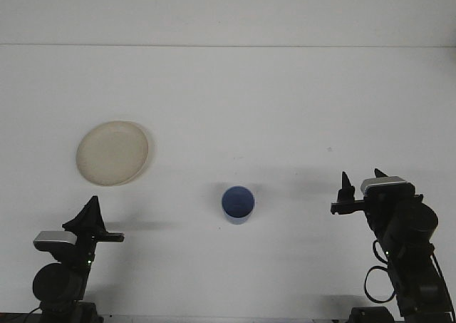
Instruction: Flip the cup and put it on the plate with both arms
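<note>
blue cup (238,204) at centre, cream plate (113,152) at 10 o'clock, right gripper (361,182) at 4 o'clock parted and empty, left gripper (90,212) at 8 o'clock, opening indeterminate

On the white counter (249,95) there is one blue cup (238,204) and one cream plate (112,152). Two robot arms are in view, each with one pincer: the left pincer (90,214) and the right pincer (361,182).
</note>
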Controlling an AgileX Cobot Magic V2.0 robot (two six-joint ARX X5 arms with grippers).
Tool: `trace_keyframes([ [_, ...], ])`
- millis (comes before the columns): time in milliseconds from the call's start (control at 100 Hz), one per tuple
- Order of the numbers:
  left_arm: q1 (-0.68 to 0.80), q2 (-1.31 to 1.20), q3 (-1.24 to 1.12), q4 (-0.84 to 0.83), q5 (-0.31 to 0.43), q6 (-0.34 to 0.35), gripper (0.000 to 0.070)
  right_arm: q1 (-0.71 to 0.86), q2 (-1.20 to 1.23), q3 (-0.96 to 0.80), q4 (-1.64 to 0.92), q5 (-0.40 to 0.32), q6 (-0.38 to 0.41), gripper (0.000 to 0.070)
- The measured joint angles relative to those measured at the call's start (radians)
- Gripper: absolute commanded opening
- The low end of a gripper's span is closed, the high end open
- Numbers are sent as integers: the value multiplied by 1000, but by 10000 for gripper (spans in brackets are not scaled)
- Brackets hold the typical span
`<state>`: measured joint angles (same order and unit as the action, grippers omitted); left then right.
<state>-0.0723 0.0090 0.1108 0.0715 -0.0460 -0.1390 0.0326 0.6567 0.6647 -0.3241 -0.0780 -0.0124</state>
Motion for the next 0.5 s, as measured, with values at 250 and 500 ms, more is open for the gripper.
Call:
trace_keyframes([
  [250,0,101,283,-239,0,-2,11,0,0,0,0,0,0,491],
  [500,0,356,628,-597,56,50,11,0,0,0,0,0,0,491],
])
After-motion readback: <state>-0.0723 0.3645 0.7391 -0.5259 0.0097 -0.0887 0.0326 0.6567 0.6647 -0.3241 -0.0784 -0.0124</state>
